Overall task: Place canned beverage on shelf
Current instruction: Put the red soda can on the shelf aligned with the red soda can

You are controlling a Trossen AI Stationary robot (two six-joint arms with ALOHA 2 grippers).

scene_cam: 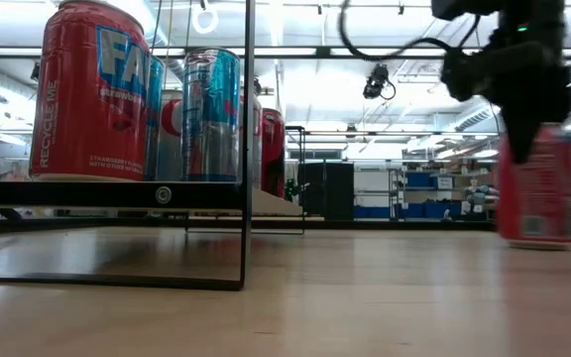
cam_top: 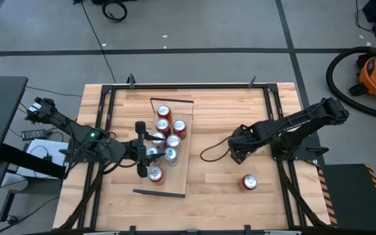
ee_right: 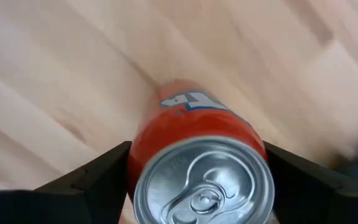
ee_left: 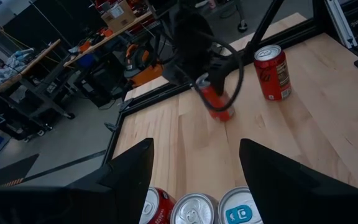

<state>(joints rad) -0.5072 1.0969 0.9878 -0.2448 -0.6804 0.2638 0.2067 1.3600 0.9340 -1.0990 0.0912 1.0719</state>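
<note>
Left arm: the left gripper (cam_top: 142, 151) hovers at the left long edge of the shelf, beside the cluster of cans. Its own wrist view shows the two dark fingers (ee_left: 129, 171) spread wide with nothing between them, three can tops just beyond their tips.

Shelf: the long light-wood board with thin dark metal end rims (cam_top: 180, 179) lies lengthwise in the middle of the plank tabletop (cam_top: 220, 189). In the low view it is raised off the table on a thin dark frame.

Cans on shelf: several upright red and blue aluminium cans (cam_top: 167, 134) stand packed close together along the shelf's left half. The near end and the right strip of the board look bare.

Right arm: the right gripper (cam_top: 235, 151) sits right of the shelf, well apart from it. Its wrist view shows a red aluminium can with a silver pull-tab top (ee_right: 197, 158) between the two fingers, which press its sides; the grip looks closed on it.

Spare can: another red can (cam_top: 249, 182) stands alone on the tabletop, nearer the front right, touched by neither arm.

Step in hand: I judge the right arm has just gripped its can, which seems to stand on the table.

Next move: lift clear, carry left over the shelf's rim, and set the can upright on a bare patch without knocking its neighbours.
</note>
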